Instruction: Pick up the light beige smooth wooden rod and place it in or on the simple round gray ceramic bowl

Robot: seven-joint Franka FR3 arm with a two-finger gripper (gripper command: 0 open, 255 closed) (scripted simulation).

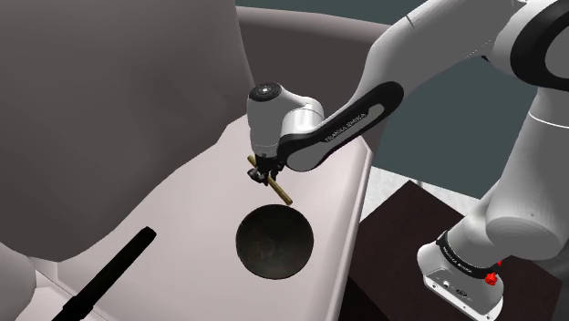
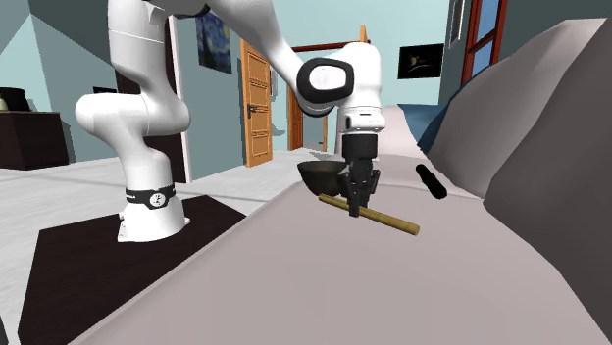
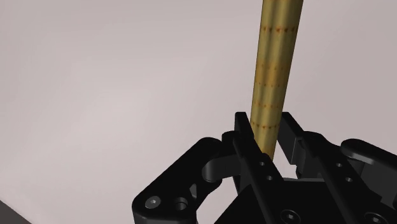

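Observation:
A tan wooden rod (image 1: 283, 192) (image 2: 392, 221) (image 3: 275, 57) sits clasped between the black fingers of my gripper (image 1: 267, 178) (image 2: 355, 208) (image 3: 267, 124), which is shut on it nearer its middle than an end. Most of the rod's length sticks out past the fingers over the pale cushion surface (image 1: 182, 196). Whether either end touches the cushion I cannot tell. The dark round bowl (image 1: 275, 242) (image 2: 319, 176) stands upright on the cushion just beyond the rod's lower end in the shoulder view, a short way from the gripper. Nothing lies in the bowl.
A long black object (image 1: 105, 274) (image 2: 432, 181) lies on the cushion at the shoulder view's lower left. A grey backrest (image 1: 109, 82) rises along that side. The cushion's edge (image 1: 357, 214) drops to a dark floor mat beside the stand (image 1: 460, 269).

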